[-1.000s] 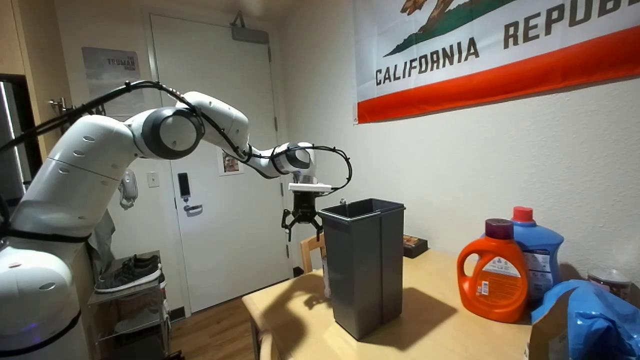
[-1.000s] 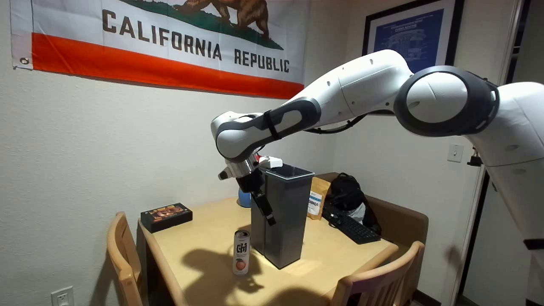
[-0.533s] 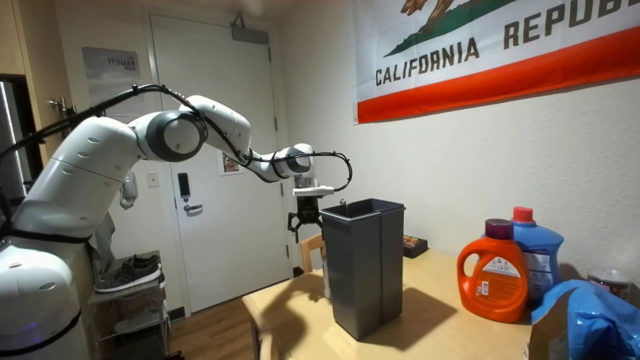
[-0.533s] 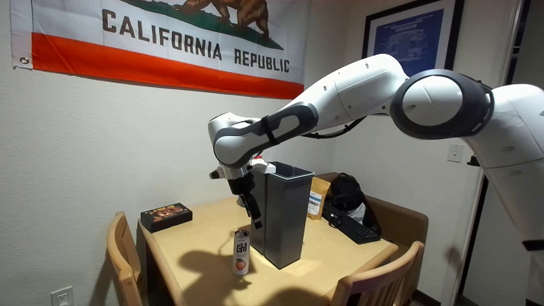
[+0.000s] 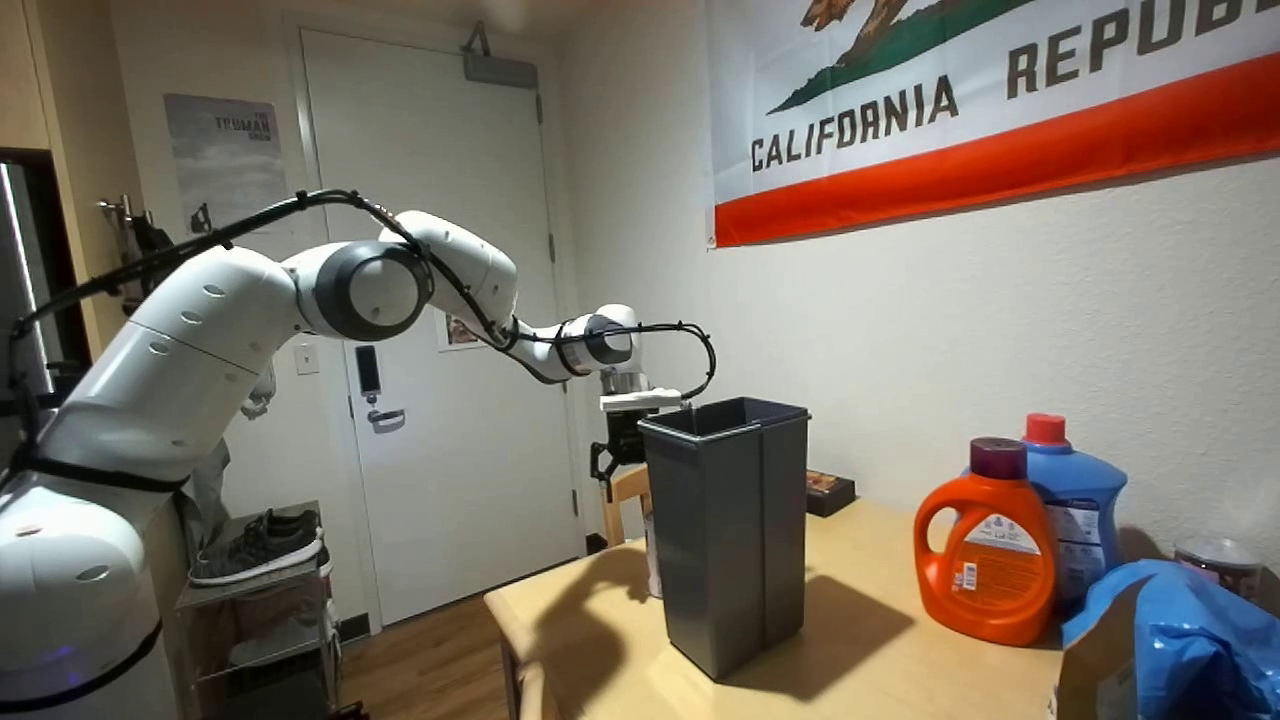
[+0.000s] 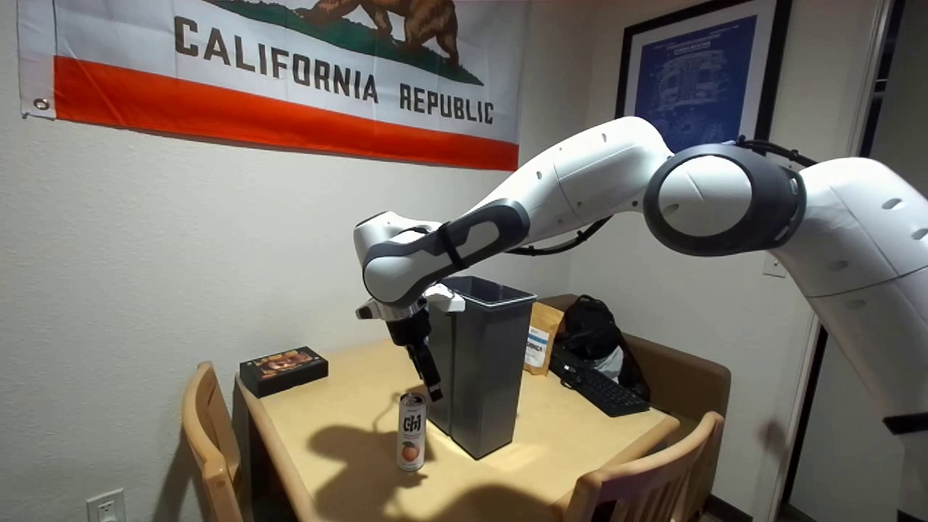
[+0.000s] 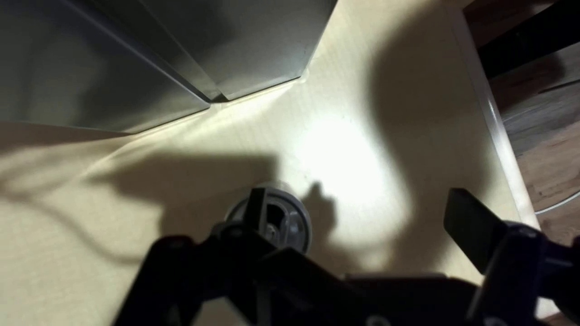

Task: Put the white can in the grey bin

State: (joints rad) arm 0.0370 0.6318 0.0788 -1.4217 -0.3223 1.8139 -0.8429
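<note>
In an exterior view, one white can (image 6: 411, 436) stands upright on one wooden table (image 6: 333, 406), just beside one grey bin (image 6: 494, 377); two chairs (image 6: 209, 442) are near. In an exterior view, this bin hides most of the can; one orange jug (image 5: 985, 570) and one blue bottle (image 5: 1085, 485) stand by the wall (image 5: 880, 330). In the wrist view, the gripper (image 7: 362, 219) is released: two fingers (image 7: 473, 230) stand wide apart, one partly hiding the can's top.

On the wooden table (image 6: 558, 429) stand an orange jug (image 5: 985, 560) and a blue bottle (image 5: 1088, 485); a black box (image 6: 283, 371) and a keyboard (image 6: 605, 388) lie on it. A California flag (image 6: 290, 83) hangs above the table, and wooden chairs (image 6: 210, 435) stand beside it.
</note>
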